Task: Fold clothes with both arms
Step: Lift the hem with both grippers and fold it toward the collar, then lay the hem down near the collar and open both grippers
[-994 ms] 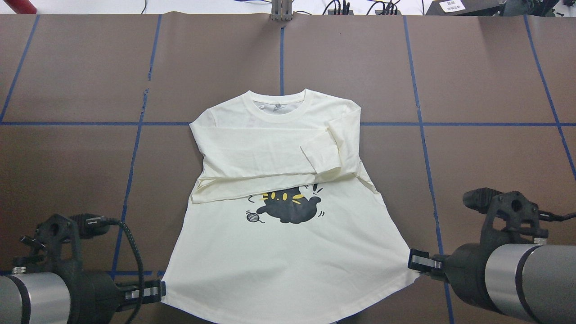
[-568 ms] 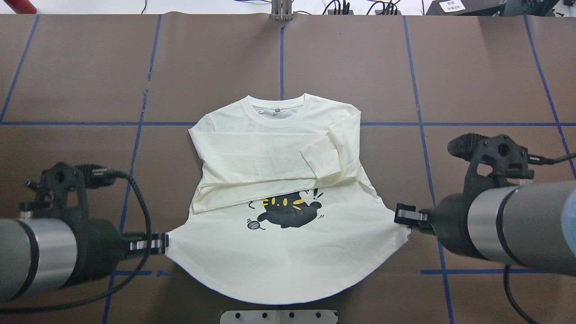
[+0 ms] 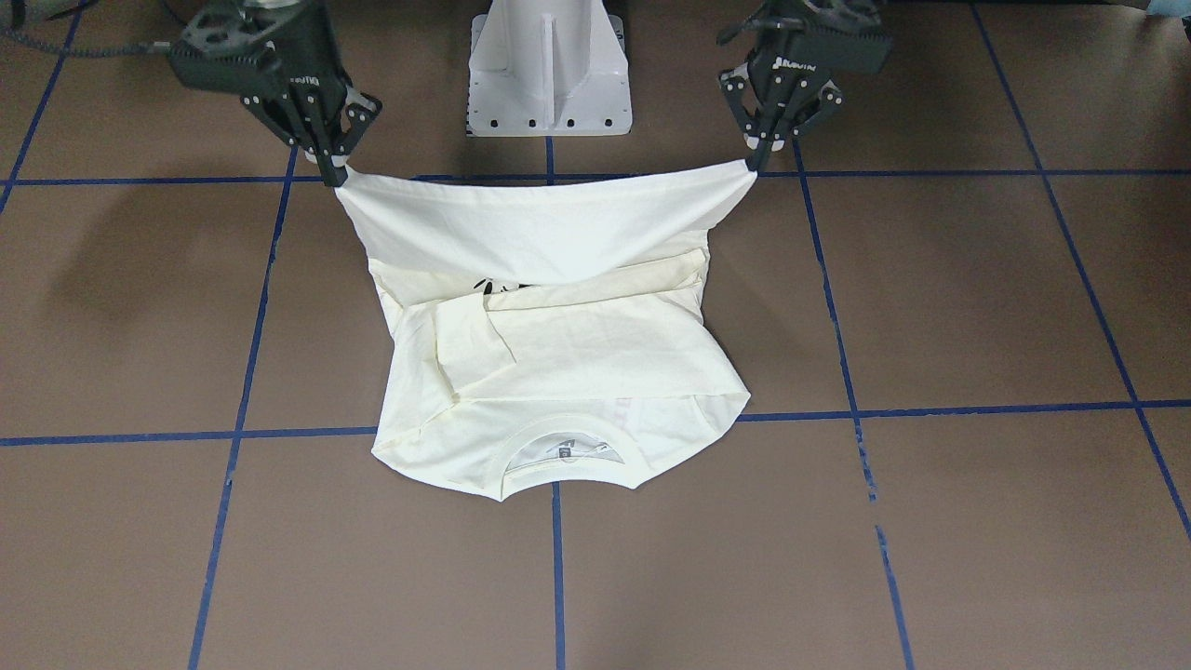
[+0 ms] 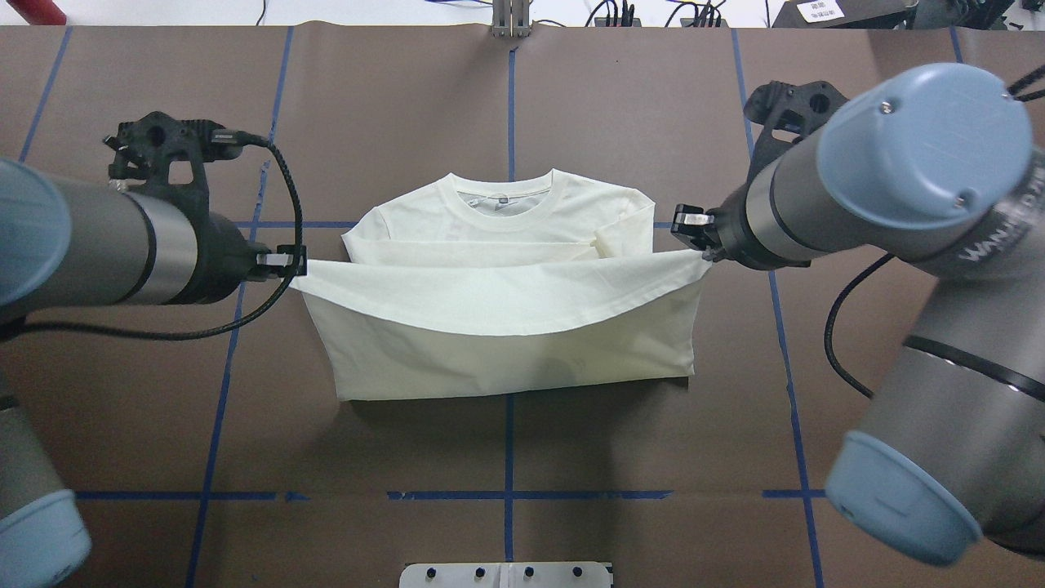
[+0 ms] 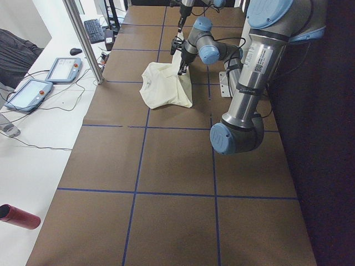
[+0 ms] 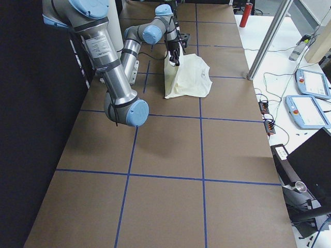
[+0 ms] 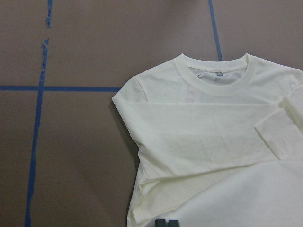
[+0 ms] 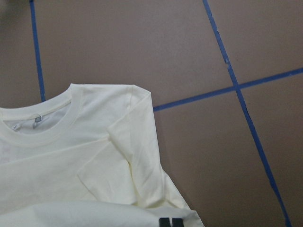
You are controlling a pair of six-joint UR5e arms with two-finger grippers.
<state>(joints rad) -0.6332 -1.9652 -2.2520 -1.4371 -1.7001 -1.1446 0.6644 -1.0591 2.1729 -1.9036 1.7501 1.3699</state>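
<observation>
We see the cream-white long-sleeved cotton T-shirt [image 4: 506, 359] lying at the middle of the brown blue-taped table [image 4: 653, 433] — collar flat, sleeves folded across. The black left gripper [image 4: 292, 263] and black right gripper [image 4: 704, 249] each pinch a hem corner, fingers closed tight — hem raised, stretched between them.

The raised hem of the T-shirt [image 4: 506, 359] hides all but a sliver of the cat print [image 3: 488, 285]. Both wrist views crop the fingers [image 7: 166, 222] to tips.
</observation>
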